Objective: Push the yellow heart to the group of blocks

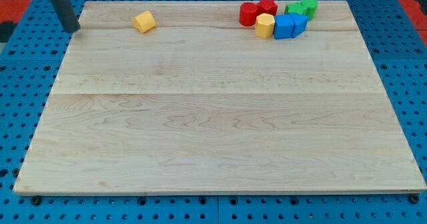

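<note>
Yellow heart (144,21) sits alone near the view's top edge of the desk (213,117), left of centre, well apart from the group of blocks at the view's top right. Group: red cylinder (248,14), red star (267,7), a second yellow block (265,25) (shape unclear, maybe hexagonal), two blue blocks (289,25) touching each other, shapes hard to make out, and two green blocks (302,8) behind them; all packed tight or touching. My tip (74,29) is at the view's top left, just off the desk's corner over the blue pegboard (27,64), to the left of the yellow heart with a clear gap, not touching. No fingers on this rig, only the rod, so nothing apart, together or clamped. Handling, judged: heart looks small, rigid and light, should slide easily on smooth wood; nothing to take hold of, only push. Its lobed, uneven outline means an off-centre contact would likely spin it or let it slip off the rod. Best contact looks like the middle of its left side, on the line running from the heart to the group, so the push goes rightward along the top edge. Risk: heart runs close to the desk's top edge, so an upward drift could send it off. Push not yet begun; the whole run to the group is left.
</note>
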